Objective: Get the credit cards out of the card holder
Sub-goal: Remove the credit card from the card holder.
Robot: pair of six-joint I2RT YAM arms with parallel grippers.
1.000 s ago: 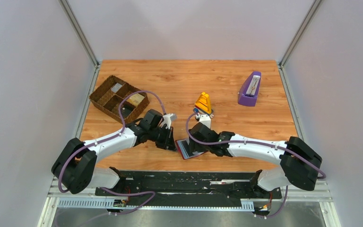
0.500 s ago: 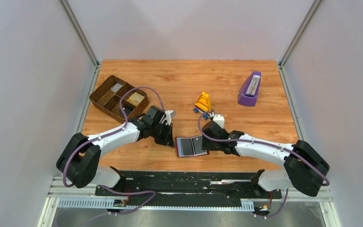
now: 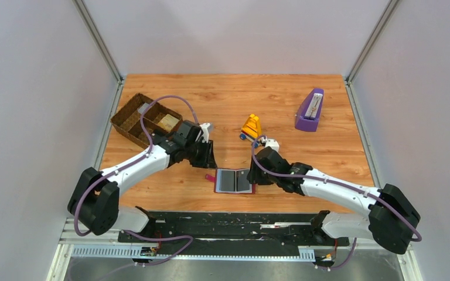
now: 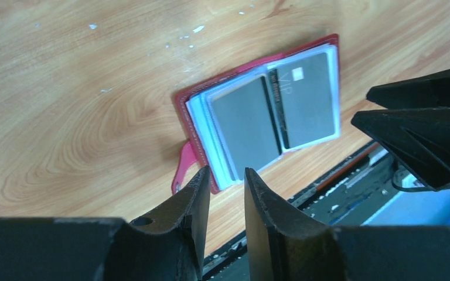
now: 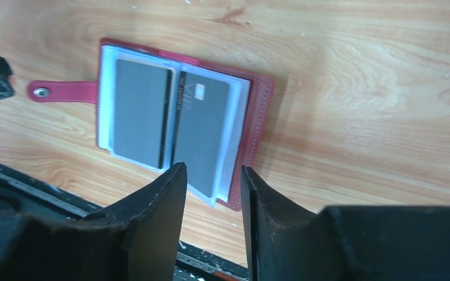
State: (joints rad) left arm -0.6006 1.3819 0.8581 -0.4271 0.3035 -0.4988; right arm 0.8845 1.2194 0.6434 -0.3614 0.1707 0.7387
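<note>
Dark red leather card holder (image 3: 234, 181) lies open at wooden table's (image 3: 293, 93) near edge; left gripper (image 4: 225, 174), right gripper (image 5: 212, 168) narrowly parted, empty

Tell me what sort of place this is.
Probably a robot test cell: blank walls around a wooden table, two arms bolted at its near edge, and props on it such as a card holder and basket.

dark red card holder (image 5: 260, 117) with grey cards (image 5: 143, 114), wood-grain orange-brown table (image 3: 222, 99), purple stand (image 3: 309, 111), brown wicker basket (image 3: 130, 120)
</note>
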